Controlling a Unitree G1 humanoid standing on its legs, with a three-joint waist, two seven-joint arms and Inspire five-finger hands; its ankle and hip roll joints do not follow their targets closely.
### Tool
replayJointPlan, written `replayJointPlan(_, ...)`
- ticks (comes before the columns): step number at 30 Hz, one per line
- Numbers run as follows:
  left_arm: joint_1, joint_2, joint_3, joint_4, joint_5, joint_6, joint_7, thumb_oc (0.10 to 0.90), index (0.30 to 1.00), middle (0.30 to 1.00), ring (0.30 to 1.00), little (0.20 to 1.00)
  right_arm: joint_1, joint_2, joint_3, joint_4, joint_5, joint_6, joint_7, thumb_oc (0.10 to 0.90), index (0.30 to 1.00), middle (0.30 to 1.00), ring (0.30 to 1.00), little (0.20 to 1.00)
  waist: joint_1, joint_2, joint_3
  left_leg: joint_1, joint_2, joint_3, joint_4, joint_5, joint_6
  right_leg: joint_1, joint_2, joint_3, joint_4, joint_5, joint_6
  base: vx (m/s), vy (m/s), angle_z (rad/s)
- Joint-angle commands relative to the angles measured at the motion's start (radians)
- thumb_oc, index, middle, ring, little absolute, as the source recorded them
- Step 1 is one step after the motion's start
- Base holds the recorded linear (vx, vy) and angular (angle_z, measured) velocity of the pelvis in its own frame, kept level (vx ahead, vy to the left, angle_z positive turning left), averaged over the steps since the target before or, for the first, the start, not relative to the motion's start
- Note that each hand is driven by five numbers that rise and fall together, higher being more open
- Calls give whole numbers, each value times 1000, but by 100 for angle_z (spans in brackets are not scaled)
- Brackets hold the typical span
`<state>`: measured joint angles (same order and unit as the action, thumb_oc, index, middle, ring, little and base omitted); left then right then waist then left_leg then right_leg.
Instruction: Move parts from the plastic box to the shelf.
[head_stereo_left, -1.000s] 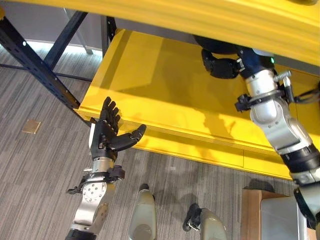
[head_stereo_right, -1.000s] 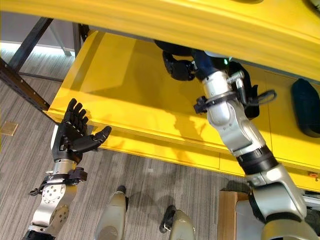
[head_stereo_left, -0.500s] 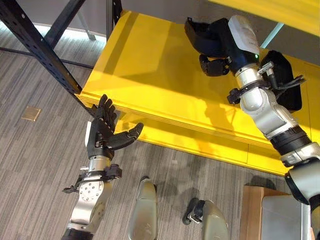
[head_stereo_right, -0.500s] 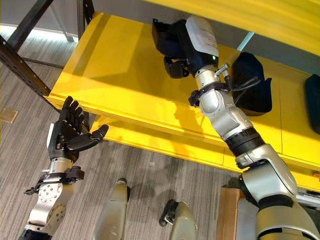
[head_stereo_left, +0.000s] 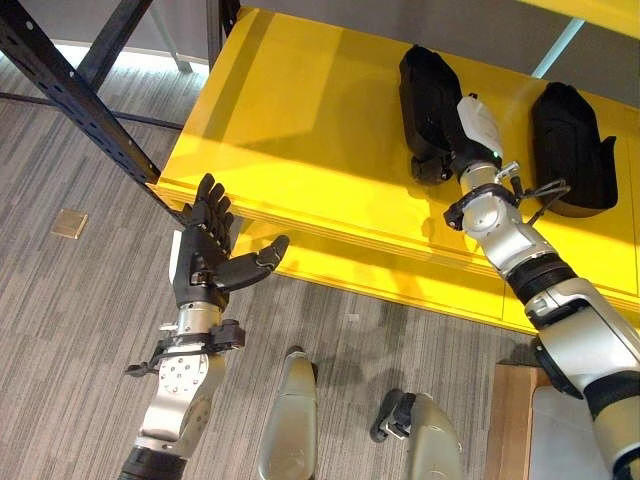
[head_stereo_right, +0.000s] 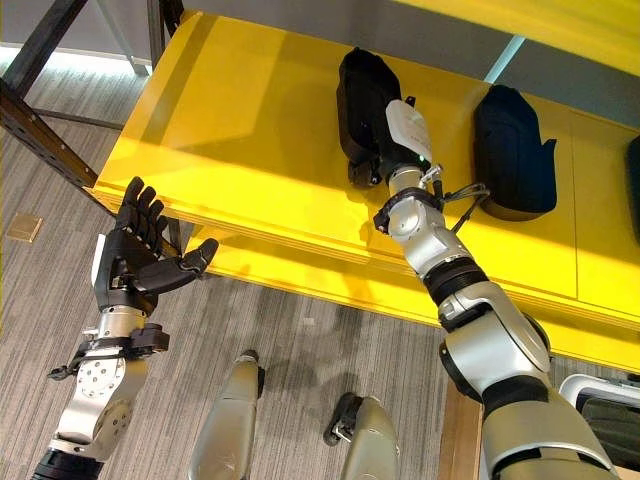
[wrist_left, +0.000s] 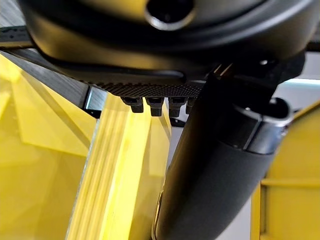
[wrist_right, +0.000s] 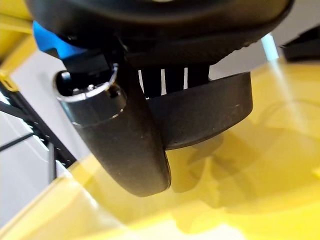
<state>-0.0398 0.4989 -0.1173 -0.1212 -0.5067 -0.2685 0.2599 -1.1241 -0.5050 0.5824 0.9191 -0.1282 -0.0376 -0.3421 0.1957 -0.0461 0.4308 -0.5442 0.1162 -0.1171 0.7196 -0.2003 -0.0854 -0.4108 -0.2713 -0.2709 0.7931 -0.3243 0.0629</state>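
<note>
Right hand (head_stereo_right: 368, 165) just above yellow shelf (head_stereo_left: 300, 140), thumb and fingers clamped on black part (head_stereo_left: 425, 100) toward rear edge. Second black part (head_stereo_left: 570, 150) further along, near same edge, well apart. Left hand (head_stereo_left: 205, 262) spread wide, empty, off shelf's front corner above grey floor (head_stereo_left: 70, 330).

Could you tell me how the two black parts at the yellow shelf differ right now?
The left part has the right hand at its near end; the right part lies apart, untouched. The left part's outline looks smooth, while the right part shows a notch on one side. Both are black and elongated; the right one rests on the shelf, the left is held just above it.
</note>
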Motion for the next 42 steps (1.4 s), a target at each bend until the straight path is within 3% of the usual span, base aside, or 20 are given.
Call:
replayJointPlan(1,-51,34,-8,-163,13,-130,10,900,1000,1000,1000,1000,-173,11,-13,47,49,-48,-71,400,300,300,300,300,5,32,-77,-15,26,-5,64,-57,36,82,35,85,-11,-48,-23,0,0,0)
replayJointPlan(11,-74,37,-24,-157,35,-125,26,900,1000,1000,1000,1000,-122,43,-35,31,63,-52,-78,400,300,300,300,300,-1,50,-65,-27,18,-5,67,-56,39,70,32,86,-6,-43,-20,0,0,0)
replayJointPlan(28,-85,31,-31,-150,36,-126,39,900,1000,1000,1000,1000,-68,78,-79,-48,74,-58,-94,400,300,300,300,300,-10,58,-54,-41,14,-4,78,-61,44,54,26,90,3,-45,-21,0,0,0)
replayJointPlan(29,-82,32,-27,-153,36,-127,38,900,1000,1000,1000,1000,-68,80,-80,-49,75,-60,-92,553,514,514,514,514,-9,58,-54,-42,13,-3,77,-61,44,54,26,91,1,-44,-21,0,0,0)
replayJointPlan(30,-80,35,-27,-155,37,-127,38,900,1000,1000,1000,1000,-71,82,-78,-45,77,-60,-91,859,942,942,942,942,-10,59,-55,-43,13,-4,78,-61,44,54,26,90,1,-42,-20,0,0,0)
replayJointPlan(31,-78,34,-26,-155,35,-127,38,900,1000,1000,1000,1000,-75,87,-78,-39,82,-58,-88,900,1000,1000,1000,1000,-10,58,-55,-44,13,-4,78,-61,44,53,26,89,1,-42,-20,0,0,0)
replayJointPlan(42,-64,34,-9,-151,42,-119,43,900,1000,1000,1000,1000,-56,88,-84,-161,97,-66,-69,900,1000,1000,1000,1000,-19,52,-50,-44,17,3,74,-61,47,45,28,95,-1,-38,-20,0,0,0)
